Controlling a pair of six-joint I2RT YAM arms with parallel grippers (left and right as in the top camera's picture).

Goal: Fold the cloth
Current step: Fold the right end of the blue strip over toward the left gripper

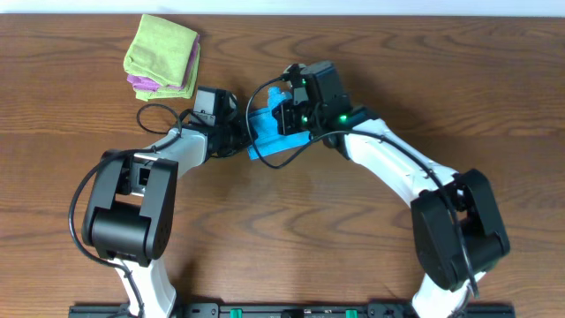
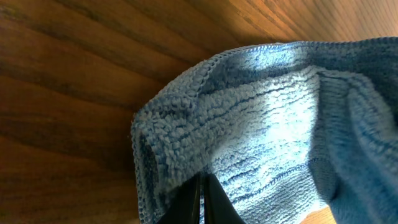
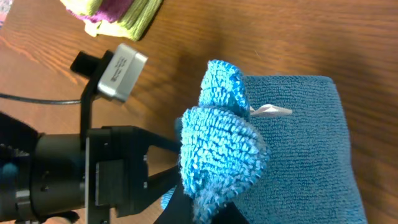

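The sky-blue cloth (image 1: 269, 134) lies bunched and partly folded on the wooden table between my two grippers. My left gripper (image 1: 237, 132) is at its left edge, its fingers (image 2: 202, 199) shut on a fold of the cloth (image 2: 249, 124). My right gripper (image 1: 296, 110) sits over the cloth's far right part, its fingers (image 3: 208, 208) shut on a raised bunch of the cloth (image 3: 221, 146). The white tag (image 3: 270, 111) shows beside that bunch, on the flat folded layer (image 3: 305, 155).
A stack of folded cloths, lime-green (image 1: 161, 49) on top and purple (image 1: 141, 84) beneath, sits at the far left of the table; it also shows in the right wrist view (image 3: 115, 12). The left arm's camera (image 3: 121, 71) is close to the right gripper.
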